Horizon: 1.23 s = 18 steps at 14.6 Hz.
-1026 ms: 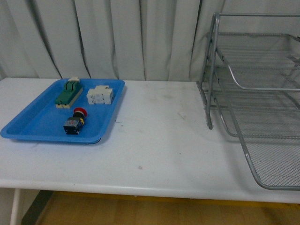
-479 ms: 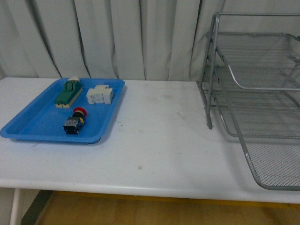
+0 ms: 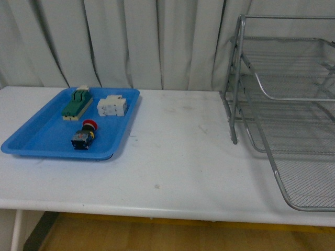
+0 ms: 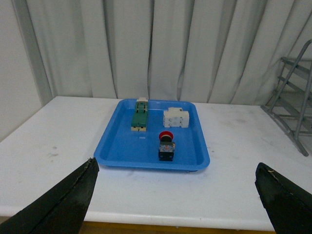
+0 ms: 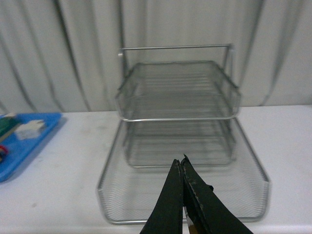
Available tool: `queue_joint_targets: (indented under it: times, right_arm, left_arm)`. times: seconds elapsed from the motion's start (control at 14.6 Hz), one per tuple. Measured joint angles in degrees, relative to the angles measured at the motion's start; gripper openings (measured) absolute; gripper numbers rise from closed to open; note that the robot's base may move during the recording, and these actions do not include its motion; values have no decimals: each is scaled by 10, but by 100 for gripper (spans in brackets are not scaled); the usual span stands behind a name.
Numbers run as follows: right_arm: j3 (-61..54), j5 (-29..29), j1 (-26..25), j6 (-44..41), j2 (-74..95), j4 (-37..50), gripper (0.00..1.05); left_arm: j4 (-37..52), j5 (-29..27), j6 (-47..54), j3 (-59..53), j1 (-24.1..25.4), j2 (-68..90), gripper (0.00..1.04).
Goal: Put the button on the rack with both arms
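Note:
The button [image 3: 84, 135], red-capped with a dark blocky body, lies in the blue tray [image 3: 36, 140] on the left of the white table; the left wrist view also shows the button [image 4: 166, 145]. The silver wire rack [image 3: 285, 107] stands at the table's right end. Neither arm appears in the front view. My left gripper [image 4: 176, 168] is open, its black fingers [image 4: 63, 202] spread wide, well back from the tray. My right gripper [image 5: 180, 163] is shut with nothing in it, pointing at the rack [image 5: 180, 117] from in front of its lowest tray.
A green terminal block [image 3: 76, 103] and a white blocky component [image 3: 112, 106] share the blue tray with the button. Grey curtains hang behind the table. The table's front edge [image 3: 157, 209] runs close below the tray and rack.

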Motion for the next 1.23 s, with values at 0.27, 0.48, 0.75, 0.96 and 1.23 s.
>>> queue_joint_targets:
  times: [0.27, 0.48, 0.75, 0.96, 1.23]
  right_arm:
    - [-23, 37, 47, -14, -17, 2, 2]
    - [-45, 37, 47, -14, -41, 6, 2]
    - [-49, 37, 47, -14, -43, 3, 2]
    - [-49, 37, 47, -15, -43, 3, 38]
    - [-49, 37, 47, -15, -43, 3, 90]
  left_arm:
    - [0, 0, 0, 0, 0, 0, 98]
    - [0, 0, 0, 0, 0, 0, 98]
    - [0, 0, 0, 0, 0, 0, 98]
    - [0, 0, 0, 0, 0, 0, 98]
    - [0, 0, 0, 0, 0, 0, 98]
